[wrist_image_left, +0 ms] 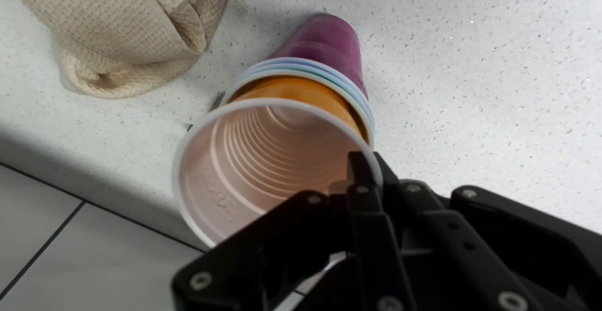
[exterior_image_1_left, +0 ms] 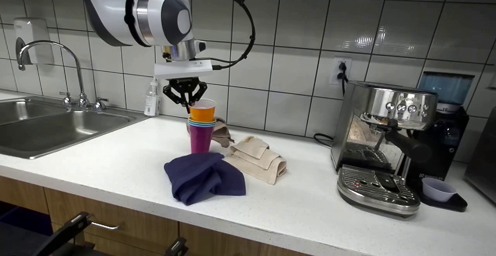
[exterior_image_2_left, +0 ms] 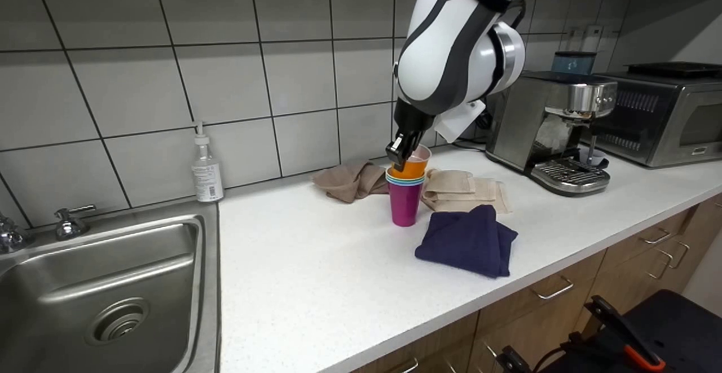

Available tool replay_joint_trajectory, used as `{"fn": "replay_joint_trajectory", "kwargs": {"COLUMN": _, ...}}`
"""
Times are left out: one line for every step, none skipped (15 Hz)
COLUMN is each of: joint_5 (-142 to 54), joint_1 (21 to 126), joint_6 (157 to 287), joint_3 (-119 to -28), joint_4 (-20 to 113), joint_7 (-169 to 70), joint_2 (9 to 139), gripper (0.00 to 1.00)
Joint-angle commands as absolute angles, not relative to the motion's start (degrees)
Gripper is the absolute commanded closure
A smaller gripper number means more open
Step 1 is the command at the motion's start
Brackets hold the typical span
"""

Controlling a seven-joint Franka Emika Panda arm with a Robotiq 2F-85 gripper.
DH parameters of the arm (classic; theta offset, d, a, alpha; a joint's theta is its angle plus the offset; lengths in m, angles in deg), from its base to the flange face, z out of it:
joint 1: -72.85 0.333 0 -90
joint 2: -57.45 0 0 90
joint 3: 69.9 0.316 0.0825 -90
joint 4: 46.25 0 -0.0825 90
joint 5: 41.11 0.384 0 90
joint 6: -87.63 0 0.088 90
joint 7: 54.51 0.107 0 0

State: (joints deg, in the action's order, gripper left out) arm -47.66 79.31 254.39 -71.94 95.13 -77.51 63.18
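Gripper (wrist_image_left: 370, 161) of black, jointed links, jaws clamped on the thin white rim of an orange plastic cup (exterior_image_1_left: 203, 112), one finger inside the mouth and one outside. Round and tapering in shape, smooth orange without, pale and ringed with fine ridges within. Nearly upright, standing above nested cups (wrist_image_left: 301, 67) with pale blue and green rims; base out of sight, probably inside them. Lowest and outermost, a smooth magenta cup (exterior_image_1_left: 201, 140) on the speckled white countertop (exterior_image_2_left: 293, 271). Close around, a rumpled navy cloth (exterior_image_1_left: 203, 176), a folded beige cloth (exterior_image_1_left: 259, 159) with a dimpled weave, and a crumpled brown cloth (exterior_image_2_left: 352, 182) near the tiled wall (exterior_image_2_left: 307, 141).
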Motion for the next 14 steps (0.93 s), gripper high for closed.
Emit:
{"fn": "replay_joint_trajectory", "kwargs": {"joint_5": -49.4, "joint_1": 77.4, "joint_6": 253.8, "joint_3": -70.1, "joint_4": 93.9, "joint_7": -75.5, "joint_2": 63.8, "gripper": 0.99}}
{"fn": "replay_joint_trajectory", "kwargs": {"joint_5": -49.2, "joint_1": 77.4, "joint_6": 253.5, "joint_3": -70.0, "joint_4": 93.8, "joint_7": -75.6, "joint_2": 63.8, "gripper": 0.99}}
{"fn": "replay_joint_trajectory", "kwargs": {"joint_5": -49.3, "joint_1": 77.4, "joint_6": 253.5, "joint_3": -70.0, "joint_4": 93.8, "joint_7": -75.4, "joint_2": 63.9, "gripper": 0.99}}
{"fn": "replay_joint_trajectory", "kwargs": {"joint_5": -49.3, "joint_1": 77.3, "joint_6": 253.5, "joint_3": -69.9, "joint_4": 93.7, "joint_7": -75.4, "joint_2": 63.9, "gripper": 0.99}}
{"fn": "replay_joint_trajectory", "kwargs": {"joint_5": -49.4, "joint_1": 77.2, "joint_6": 253.6, "joint_3": -69.9, "joint_4": 93.7, "joint_7": -75.4, "joint_2": 64.0, "gripper": 0.99}}
{"fn": "replay_joint_trajectory", "kwargs": {"joint_5": -49.5, "joint_1": 77.1, "joint_6": 253.6, "joint_3": -69.9, "joint_4": 93.7, "joint_7": -75.4, "joint_2": 64.0, "gripper": 0.99}}
{"fn": "replay_joint_trajectory", "kwargs": {"joint_5": -49.6, "joint_1": 77.1, "joint_6": 253.6, "joint_3": -69.9, "joint_4": 93.7, "joint_7": -75.4, "joint_2": 64.0, "gripper": 0.99}}
{"fn": "replay_joint_trajectory", "kwargs": {"joint_5": -49.6, "joint_1": 77.0, "joint_6": 253.5, "joint_3": -69.9, "joint_4": 93.6, "joint_7": -75.3, "joint_2": 64.1, "gripper": 0.99}}
{"fn": "replay_joint_trajectory", "kwargs": {"joint_5": -49.7, "joint_1": 76.9, "joint_6": 253.5, "joint_3": -69.9, "joint_4": 93.6, "joint_7": -75.2, "joint_2": 64.1, "gripper": 0.99}}
{"fn": "replay_joint_trajectory", "kwargs": {"joint_5": -50.1, "joint_1": 77.0, "joint_6": 253.4, "joint_3": -70.1, "joint_4": 93.6, "joint_7": -75.0, "joint_2": 64.0, "gripper": 0.93}}
{"fn": "replay_joint_trajectory", "kwargs": {"joint_5": -50.3, "joint_1": 76.9, "joint_6": 253.3, "joint_3": -70.1, "joint_4": 93.6, "joint_7": -74.9, "joint_2": 63.9, "gripper": 0.70}}
{"fn": "replay_joint_trajectory", "kwargs": {"joint_5": -50.3, "joint_1": 76.8, "joint_6": 253.2, "joint_3": -70.1, "joint_4": 93.6, "joint_7": -74.9, "joint_2": 63.8, "gripper": 0.68}}
{"fn": "replay_joint_trajectory", "kwargs": {"joint_5": -50.4, "joint_1": 76.8, "joint_6": 253.2, "joint_3": -70.0, "joint_4": 93.7, "joint_7": -74.9, "joint_2": 63.8, "gripper": 0.66}}
{"fn": "replay_joint_trajectory", "kwargs": {"joint_5": -50.4, "joint_1": 76.7, "joint_6": 253.2, "joint_3": -70.0, "joint_4": 93.8, "joint_7": -74.9, "joint_2": 63.7, "gripper": 0.58}}
